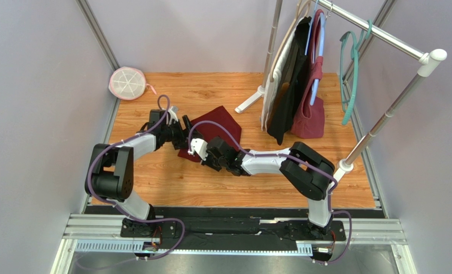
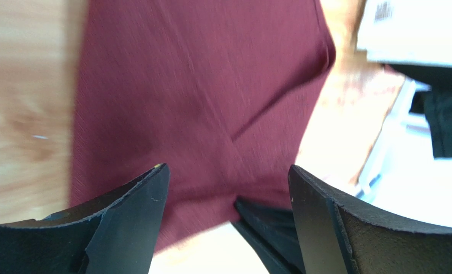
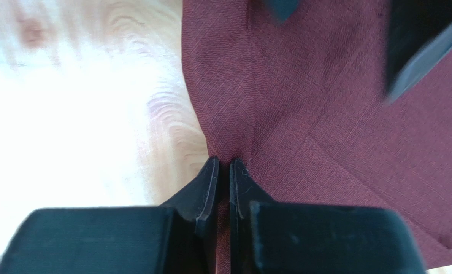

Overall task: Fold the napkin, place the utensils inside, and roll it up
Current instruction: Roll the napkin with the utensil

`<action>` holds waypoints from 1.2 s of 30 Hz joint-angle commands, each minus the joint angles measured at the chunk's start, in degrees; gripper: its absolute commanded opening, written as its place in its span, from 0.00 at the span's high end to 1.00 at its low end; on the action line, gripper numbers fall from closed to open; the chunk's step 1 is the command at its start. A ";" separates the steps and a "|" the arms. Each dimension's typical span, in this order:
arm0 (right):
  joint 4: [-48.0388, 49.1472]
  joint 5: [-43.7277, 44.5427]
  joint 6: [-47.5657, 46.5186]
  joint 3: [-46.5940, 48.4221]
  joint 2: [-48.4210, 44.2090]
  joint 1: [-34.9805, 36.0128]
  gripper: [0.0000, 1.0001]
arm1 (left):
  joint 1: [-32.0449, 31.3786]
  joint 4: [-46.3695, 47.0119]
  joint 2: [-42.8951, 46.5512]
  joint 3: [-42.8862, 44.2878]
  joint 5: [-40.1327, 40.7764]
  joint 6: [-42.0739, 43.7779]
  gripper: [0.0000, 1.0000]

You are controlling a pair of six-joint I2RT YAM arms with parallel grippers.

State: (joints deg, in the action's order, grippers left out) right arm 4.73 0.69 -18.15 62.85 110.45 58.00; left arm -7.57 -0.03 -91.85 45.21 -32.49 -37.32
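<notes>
The dark red napkin (image 1: 216,127) lies partly folded on the wooden table, with a diagonal crease across it. It fills the left wrist view (image 2: 199,97) and the right wrist view (image 3: 325,114). My right gripper (image 1: 197,149) is shut on the napkin's near-left edge (image 3: 225,166), with cloth pinched between the fingers. My left gripper (image 1: 182,135) is open just above the napkin's left side (image 2: 228,182) and holds nothing. The right gripper's fingers (image 2: 268,228) show below it. The utensils are out of view.
A clothes rack (image 1: 376,31) stands at the back right with hanging garments, a burgundy bag (image 1: 309,117) and a teal hanger (image 1: 351,74). Its white foot (image 1: 250,103) reaches toward the napkin. A round pink-and-white mesh item (image 1: 128,83) lies at the back left corner.
</notes>
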 commanded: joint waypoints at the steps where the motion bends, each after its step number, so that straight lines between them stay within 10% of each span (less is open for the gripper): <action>1: -11.24 -7.54 4.88 -3.96 1.34 0.89 1.00 | 2.73 -2.08 2.20 1.73 2.78 1.46 0.14; 20: -21.33 -26.52 9.71 4.29 6.34 -5.96 1.00 | 4.15 -7.69 29.62 -14.62 15.09 5.85 0.15; 36: -27.32 -39.71 12.44 13.26 15.49 -13.08 1.00 | 4.15 -9.11 22.60 -15.42 11.66 4.89 0.22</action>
State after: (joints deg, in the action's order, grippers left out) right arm -12.49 -38.96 -6.59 78.24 120.38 44.95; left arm -3.62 -9.06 -67.79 28.12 -19.64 -33.15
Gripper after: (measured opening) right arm 0.081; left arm 0.812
